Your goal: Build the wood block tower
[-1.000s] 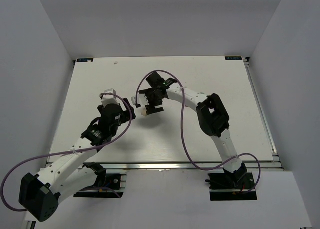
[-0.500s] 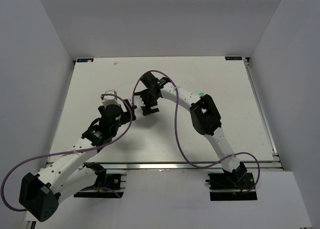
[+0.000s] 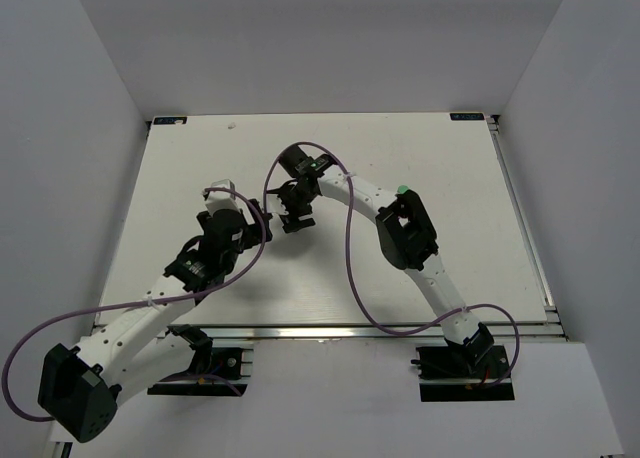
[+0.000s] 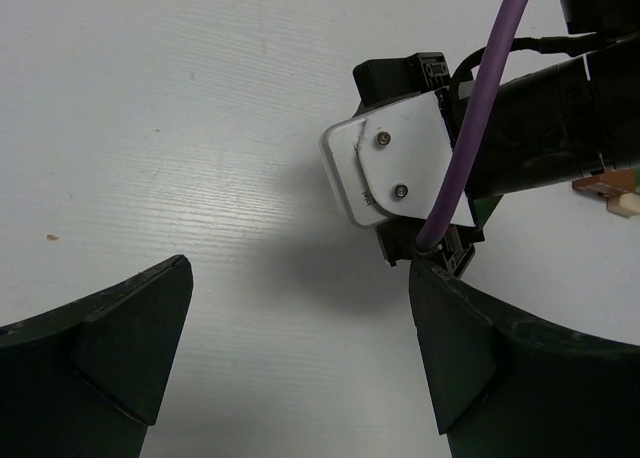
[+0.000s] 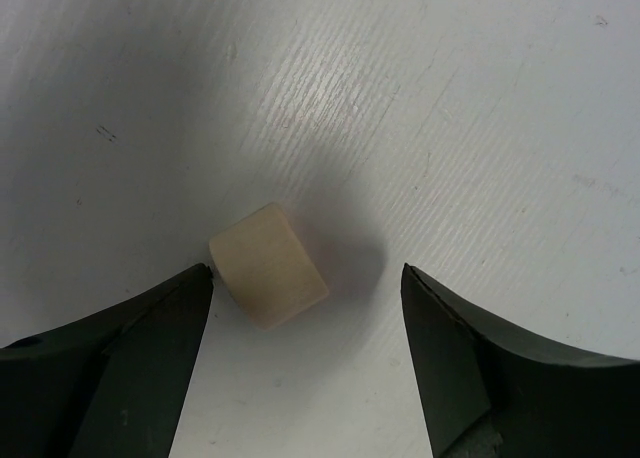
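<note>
Pale tan wooden block (image 5: 268, 265), small and with one rounded face, lies on the white table (image 5: 450, 98) between the fingers of the right gripper (image 5: 305, 273). The jaws stand apart and are not clamped on it. The block sits close against the finger on the view's left, touching or a hair off, cannot tell which; it is well clear of the other finger. The table surface is matte white with fine parallel grain, a few faint dark scuffs, and a soft shadow beside the block. From the top view the block is hidden beneath the right gripper (image 3: 296, 221), left of the table's centre. The left gripper (image 4: 298, 278) is just beside it, jaws wide apart over bare table. Its camera faces the right wrist's white screwed plate (image 4: 390, 168) and purple cable (image 4: 470, 148). A small brown speck (image 4: 50, 238) marks the surface. Plain pale grey walls (image 3: 330, 38) box the table on the left, far and right sides. An aluminium rail (image 3: 330, 331) runs along the near edge.
</note>
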